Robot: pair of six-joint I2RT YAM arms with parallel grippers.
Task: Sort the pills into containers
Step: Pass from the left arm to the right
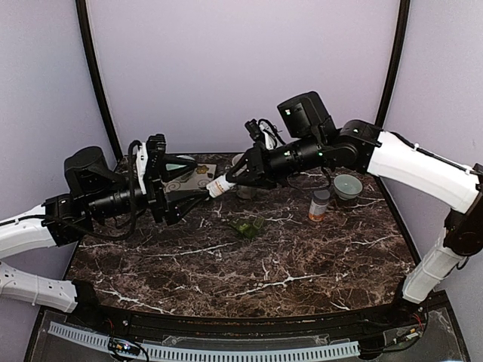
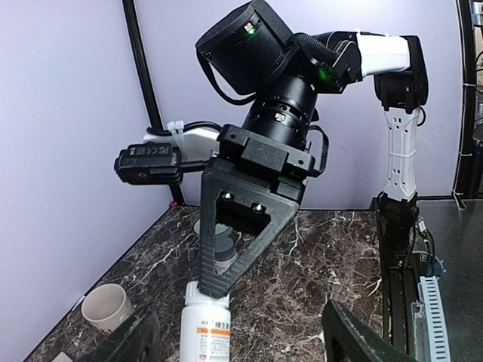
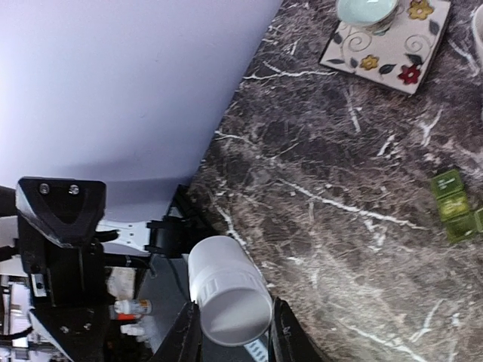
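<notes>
Lilac walls close in a dark marble bench (image 1: 226, 279) veined with white; the dark green pill box (image 1: 245, 226) lies on it near the middle, apart from both arms; above and behind it the right jaws are clamped on one end of a white pill bottle (image 1: 219, 186), held tilted in the air; the left jaws stand wide to either side of its labelled end, not gripping it; an orange pill bottle (image 1: 320, 205) stands at the right; a flowered tile (image 1: 198, 178) lies back left.
</notes>
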